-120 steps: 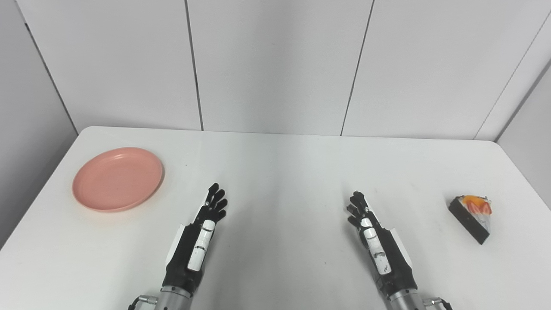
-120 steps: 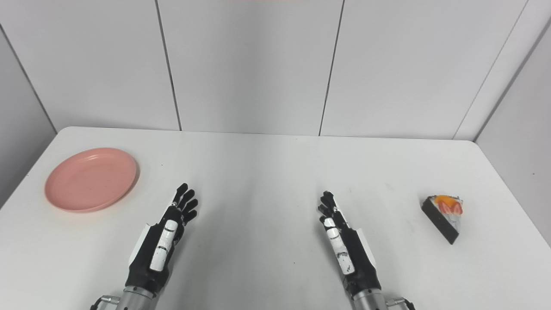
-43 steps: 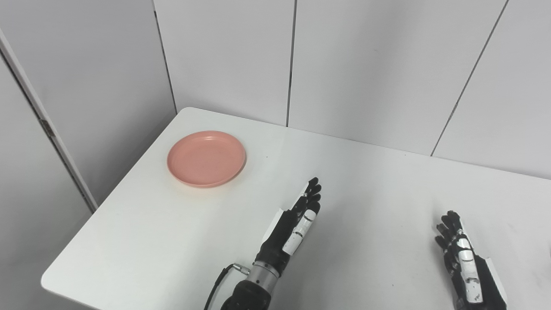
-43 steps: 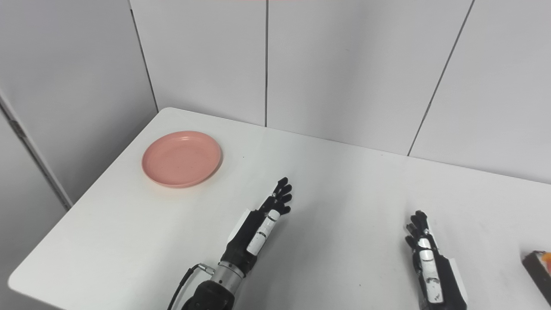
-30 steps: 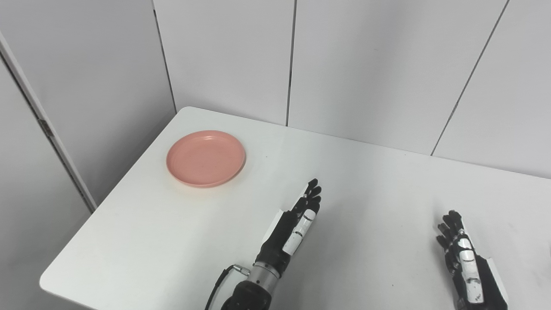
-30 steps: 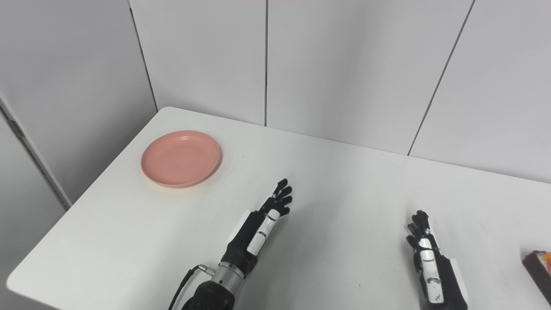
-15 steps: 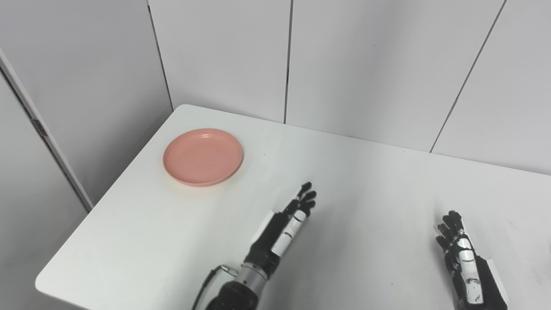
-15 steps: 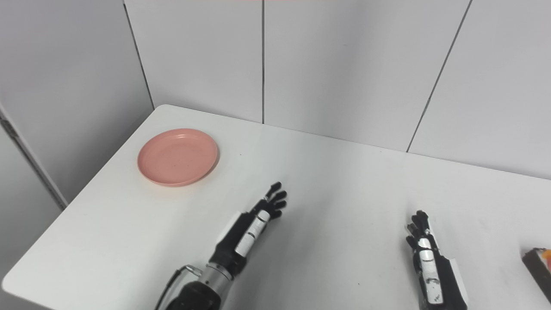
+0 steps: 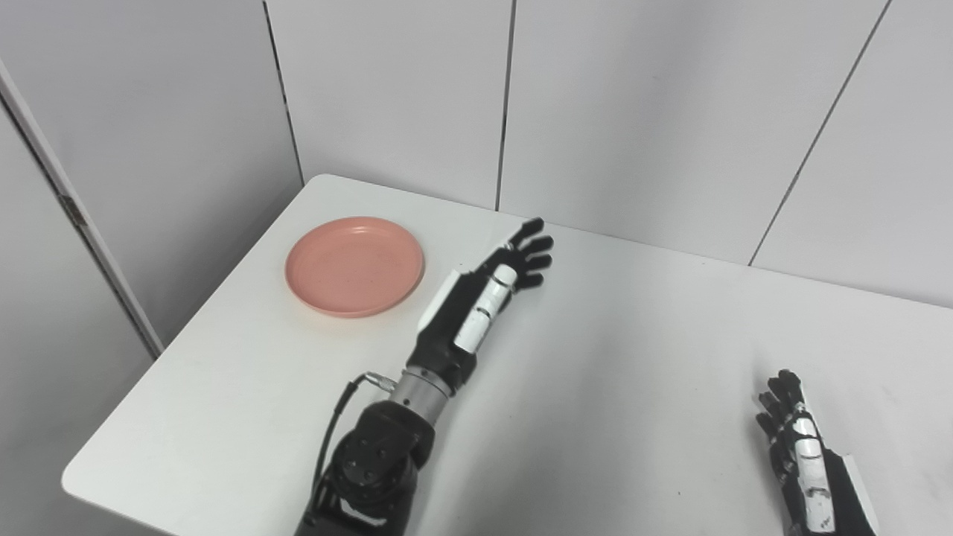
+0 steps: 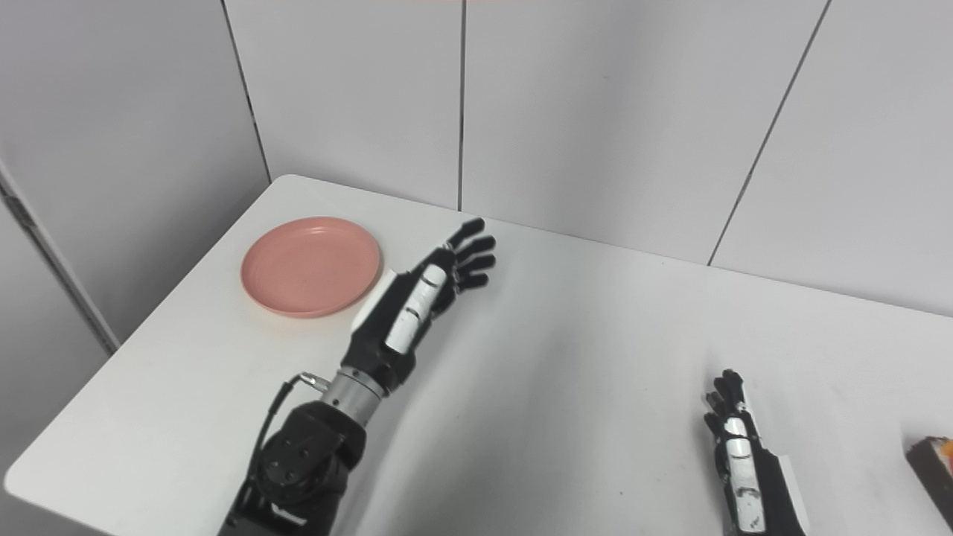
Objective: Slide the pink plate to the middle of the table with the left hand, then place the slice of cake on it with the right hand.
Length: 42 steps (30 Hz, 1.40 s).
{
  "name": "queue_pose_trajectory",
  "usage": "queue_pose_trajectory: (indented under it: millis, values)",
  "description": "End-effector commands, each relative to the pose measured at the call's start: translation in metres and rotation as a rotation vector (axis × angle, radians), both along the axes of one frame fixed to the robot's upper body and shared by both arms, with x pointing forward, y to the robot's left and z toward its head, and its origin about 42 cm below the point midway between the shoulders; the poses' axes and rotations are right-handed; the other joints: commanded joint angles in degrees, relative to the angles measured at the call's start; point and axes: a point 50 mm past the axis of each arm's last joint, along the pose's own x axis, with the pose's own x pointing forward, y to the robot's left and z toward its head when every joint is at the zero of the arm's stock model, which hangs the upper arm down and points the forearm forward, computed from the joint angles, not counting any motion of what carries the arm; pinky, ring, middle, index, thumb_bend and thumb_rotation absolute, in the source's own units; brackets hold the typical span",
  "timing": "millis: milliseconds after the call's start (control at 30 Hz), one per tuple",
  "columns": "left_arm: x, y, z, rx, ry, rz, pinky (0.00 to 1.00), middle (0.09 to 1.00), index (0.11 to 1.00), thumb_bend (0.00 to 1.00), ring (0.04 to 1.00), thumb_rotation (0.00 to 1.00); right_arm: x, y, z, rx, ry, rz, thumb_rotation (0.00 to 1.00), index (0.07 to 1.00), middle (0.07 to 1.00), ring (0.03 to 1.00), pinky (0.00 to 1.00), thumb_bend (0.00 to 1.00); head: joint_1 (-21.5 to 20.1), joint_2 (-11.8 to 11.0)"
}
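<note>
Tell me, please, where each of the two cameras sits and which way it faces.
Left eye view: on the head, looking down and leftward at the table; shows the pink plate, the raised left hand and the right hand.
Right eye view: beside it, facing the same way; adds the cake slice at the right edge.
Shared: plate, table and both open hands.

White table (image 9: 640,357), rounded corners; grey panelled walls (image 9: 633,112) behind, dark vertical seams.

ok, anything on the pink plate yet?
Nothing: the pink plate is bare. The left hand, open, is raised beside it, not covering it. The cake slice sits at the table's far right, mostly out of frame.
</note>
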Motion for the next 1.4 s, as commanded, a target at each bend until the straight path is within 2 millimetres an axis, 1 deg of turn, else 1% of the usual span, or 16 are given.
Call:
queue_pose_trajectory:
  millis: [0,100,200,267,367,433,700,800,900,967,1033,1167,1333,1367]
  values:
    - [0.003,0.006,0.024,-0.006,-0.080,-0.004,0.86,0.891,0.881,0.47,0.872,1.00,-0.016,0.000,-0.027,0.011,0.089,0.001,1.00,1.000,1.000,1.000,1.00,0.38,0.0,0.0]
    - [0.007,0.019,0.037,0.014,-0.113,0.032,0.85,0.879,0.864,0.48,0.861,1.00,-0.015,-0.001,-0.027,0.009,0.093,0.001,1.00,1.000,1.000,1.000,1.00,0.39,0.0,-0.1]
    - [0.010,0.031,0.048,0.022,-0.136,0.069,0.85,0.872,0.856,0.46,0.855,1.00,-0.016,-0.001,-0.028,0.009,0.094,0.002,1.00,1.000,1.000,1.000,1.00,0.39,0.0,-0.1]
    - [0.012,0.037,0.052,0.022,-0.140,0.085,0.85,0.867,0.857,0.46,0.852,1.00,-0.016,-0.002,-0.028,0.008,0.092,0.004,1.00,1.000,1.000,1.000,1.00,0.40,0.1,-0.3]
    - [0.021,0.054,0.058,0.010,-0.149,0.121,0.84,0.866,0.854,0.48,0.850,1.00,-0.017,-0.002,-0.028,0.004,0.095,0.006,1.00,1.000,1.000,1.000,1.00,0.40,0.2,-0.3]
    - [0.024,0.065,0.061,0.005,-0.154,0.146,0.83,0.867,0.853,0.47,0.848,1.00,-0.017,-0.003,-0.028,0.005,0.094,0.009,1.00,1.000,1.000,1.000,1.00,0.39,0.4,-0.2]
    - [0.035,0.094,0.071,0.010,-0.158,0.228,0.85,0.871,0.851,0.45,0.858,1.00,-0.018,-0.005,-0.028,0.001,0.090,0.011,1.00,1.000,1.000,1.000,1.00,0.38,1.5,-0.1]
    - [0.040,0.107,0.074,0.003,-0.154,0.267,0.85,0.869,0.853,0.44,0.860,1.00,-0.018,-0.007,-0.030,-0.013,0.085,0.012,1.00,1.000,1.000,1.000,1.00,0.40,1.5,-0.1]
    - [0.044,0.117,0.075,-0.028,-0.150,0.295,0.85,0.856,0.843,0.44,0.848,0.97,-0.017,-0.008,-0.032,-0.019,0.083,0.012,1.00,1.000,1.000,1.000,1.00,0.41,1.7,-0.4]
    - [0.045,0.126,0.078,-0.017,-0.145,0.322,0.83,0.861,0.849,0.43,0.848,0.99,-0.017,-0.008,-0.032,-0.021,0.081,0.017,1.00,1.000,1.000,1.000,1.00,0.41,1.9,-0.5]
    - [0.046,0.136,0.081,-0.007,-0.145,0.347,0.85,0.862,0.855,0.41,0.856,1.00,-0.018,-0.008,-0.033,-0.018,0.083,0.017,1.00,1.000,1.000,1.000,1.00,0.41,2.0,-0.5]
    - [0.048,0.150,0.086,-0.013,-0.145,0.380,0.84,0.857,0.853,0.41,0.851,1.00,-0.017,-0.009,-0.033,-0.020,0.080,0.021,1.00,1.000,1.000,1.000,1.00,0.42,2.2,-0.7]
    - [0.050,0.176,0.091,-0.020,-0.118,0.440,0.83,0.852,0.846,0.40,0.848,1.00,-0.017,-0.010,-0.033,-0.022,0.080,0.024,1.00,1.000,1.000,1.000,1.00,0.43,2.5,-0.8]
    - [0.050,0.180,0.091,-0.019,-0.114,0.446,0.84,0.858,0.851,0.40,0.852,1.00,-0.017,-0.010,-0.033,-0.022,0.081,0.023,1.00,1.000,1.000,1.000,1.00,0.44,2.5,-0.8]
